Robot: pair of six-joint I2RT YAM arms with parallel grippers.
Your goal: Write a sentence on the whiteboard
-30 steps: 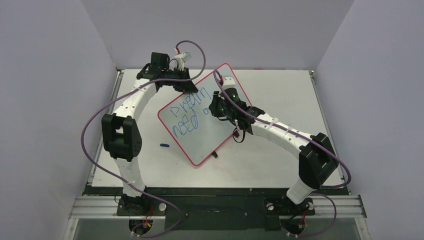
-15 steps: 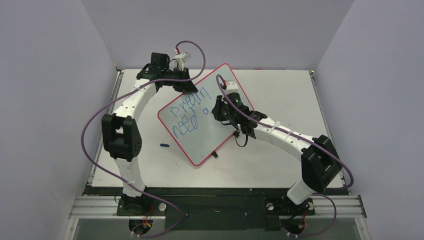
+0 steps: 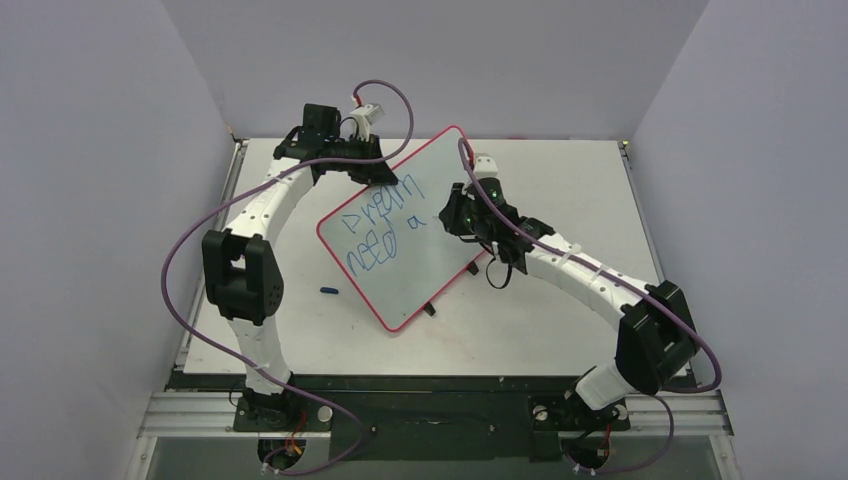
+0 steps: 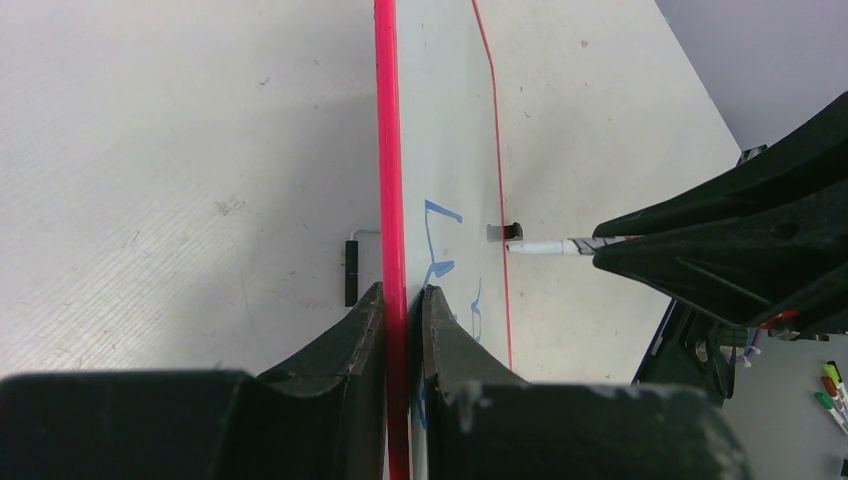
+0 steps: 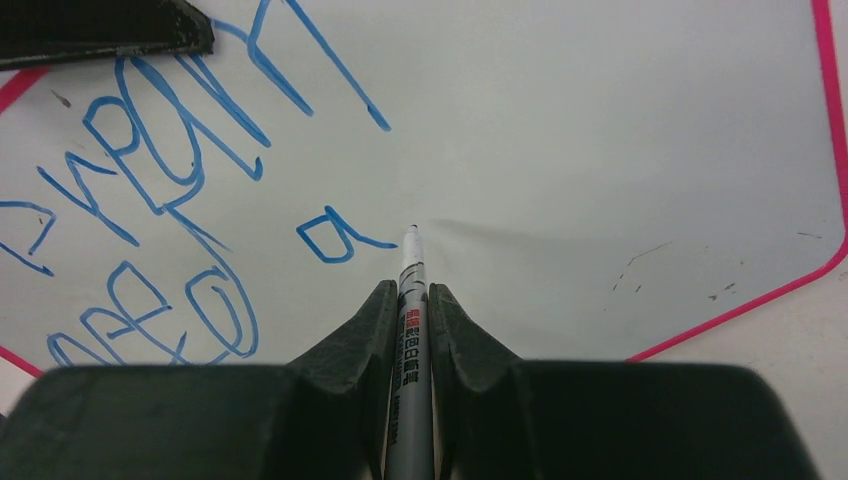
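The whiteboard (image 3: 425,275) with its red rim lies tilted on the table. My left gripper (image 3: 385,182) is shut on its far-left edge; in the left wrist view both fingers pinch the red rim (image 4: 385,150) at the gripper (image 4: 402,292). The sentence (image 3: 375,228) in blue runs in two rows, ending in a small "a" (image 5: 330,238). My right gripper (image 5: 410,288) is shut on a silver marker (image 5: 409,330). Its tip points at the board (image 5: 600,150) just right of the "a". Whether the tip touches, I cannot tell.
A small blue cap (image 3: 330,291) lies on the table left of the board. Black clips (image 3: 430,310) stick out at the board's near edge. Grey walls close in both sides and the back. Spare markers (image 4: 835,395) lie beyond the table.
My right gripper has carried the marker to the right across the board, after finishing the "a". The left gripper and the board have stayed put.
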